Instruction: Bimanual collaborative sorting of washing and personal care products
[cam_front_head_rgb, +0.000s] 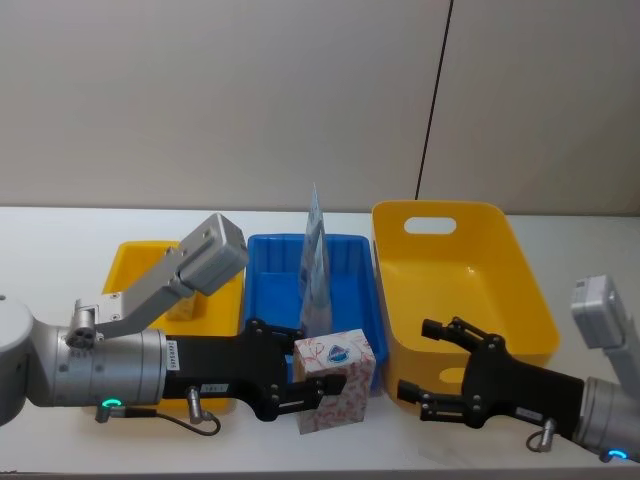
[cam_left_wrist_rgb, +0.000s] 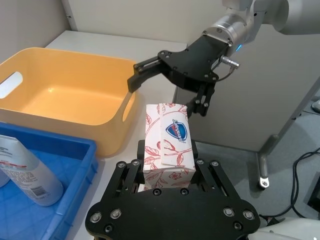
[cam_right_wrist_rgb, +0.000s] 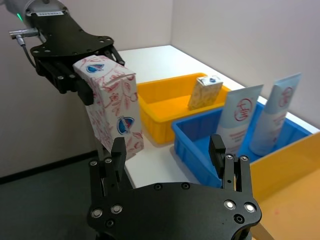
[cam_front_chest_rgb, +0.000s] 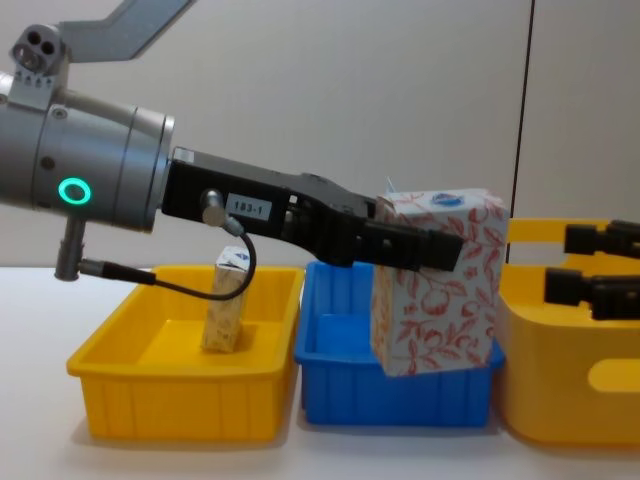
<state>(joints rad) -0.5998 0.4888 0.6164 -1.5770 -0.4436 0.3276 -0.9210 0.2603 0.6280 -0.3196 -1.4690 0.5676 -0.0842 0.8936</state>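
Left gripper (cam_front_head_rgb: 318, 385) clamps carton (cam_front_head_rgb: 340, 358), seemingly lifted, at blue tray's (cam_front_head_rgb: 272, 268) near edge; right gripper (cam_front_head_rgb: 420, 360) wide open by basket (cam_front_head_rgb: 532, 300).

Matt, smooth card on the cream paperboard carton with red floral print (cam_front_head_rgb: 335, 385), its top folds creased. Left gripper (cam_left_wrist_rgb: 168, 162): matt black fingers, shiny metal screw heads. Shallow yellow plastic tray (cam_front_head_rgb: 130, 250), blue plastic tray (cam_front_head_rgb: 272, 282) and big yellow plastic handled basket (cam_front_head_rgb: 470, 290) are smooth, faintly glossy. Pale blue-white soft plastic tubes (cam_right_wrist_rgb: 240, 115): glossy. Silver metal arm casing (cam_front_chest_rgb: 100, 150): satin.
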